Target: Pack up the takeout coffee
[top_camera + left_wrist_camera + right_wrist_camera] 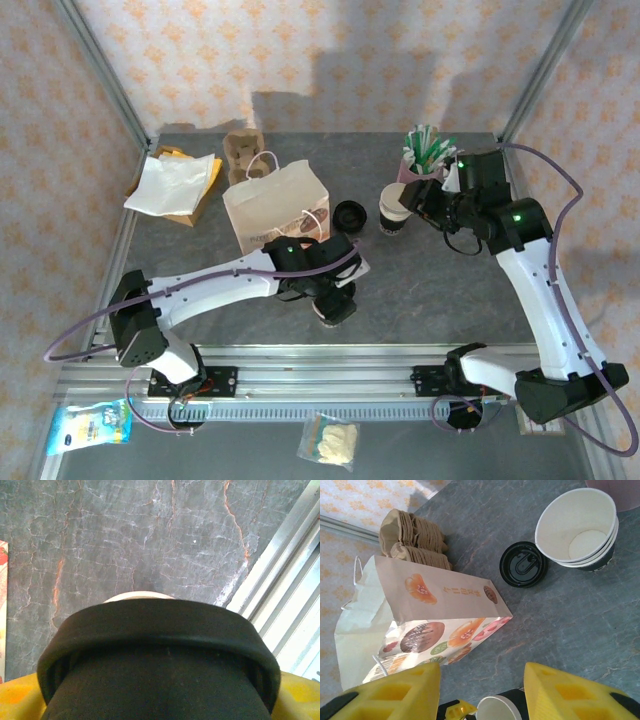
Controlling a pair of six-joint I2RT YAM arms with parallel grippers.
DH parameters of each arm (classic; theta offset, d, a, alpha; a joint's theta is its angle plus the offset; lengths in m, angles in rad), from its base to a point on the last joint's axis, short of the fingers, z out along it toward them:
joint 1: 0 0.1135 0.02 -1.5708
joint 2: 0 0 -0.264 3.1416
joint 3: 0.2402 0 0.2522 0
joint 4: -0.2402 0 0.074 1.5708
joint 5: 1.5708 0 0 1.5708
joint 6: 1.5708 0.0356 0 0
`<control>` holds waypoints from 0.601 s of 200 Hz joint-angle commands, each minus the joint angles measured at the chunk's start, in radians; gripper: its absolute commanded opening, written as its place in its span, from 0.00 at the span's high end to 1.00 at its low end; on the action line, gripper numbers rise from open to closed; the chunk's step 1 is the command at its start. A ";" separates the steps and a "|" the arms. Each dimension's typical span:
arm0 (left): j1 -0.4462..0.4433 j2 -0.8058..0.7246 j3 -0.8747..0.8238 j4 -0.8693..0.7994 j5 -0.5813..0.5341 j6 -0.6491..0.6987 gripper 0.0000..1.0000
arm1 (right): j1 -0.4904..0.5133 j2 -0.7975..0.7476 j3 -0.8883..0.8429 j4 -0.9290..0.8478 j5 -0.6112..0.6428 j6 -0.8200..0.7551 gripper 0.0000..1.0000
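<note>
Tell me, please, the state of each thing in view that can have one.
left gripper: open around black lid
black lid: over a white cup, seating unclear
right gripper: open, empty
spare lid: flat on table, off any cup
stacked cups: nested, uncovered, empty
straws: upright in pink cup

I am finding nothing here that I can truly read. On the right wrist camera I am seeing a short row of orange characters along the brown side panel of the paper bag [445, 592], ahead and to the left of the right fingers [400, 692], but too small to make out. The blue packet [95, 425], well apart from the fingers, is showing printed marks, equally illegible.
</note>
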 commanded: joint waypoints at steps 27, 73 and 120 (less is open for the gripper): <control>-0.005 0.025 -0.001 -0.024 -0.021 -0.003 0.20 | -0.010 -0.016 0.019 -0.011 0.033 -0.037 0.52; -0.005 0.026 -0.030 -0.022 -0.031 0.013 0.18 | -0.011 -0.017 0.013 -0.012 0.036 -0.043 0.52; -0.005 0.035 -0.051 -0.018 -0.042 0.036 0.16 | -0.013 -0.018 0.007 -0.010 0.035 -0.046 0.52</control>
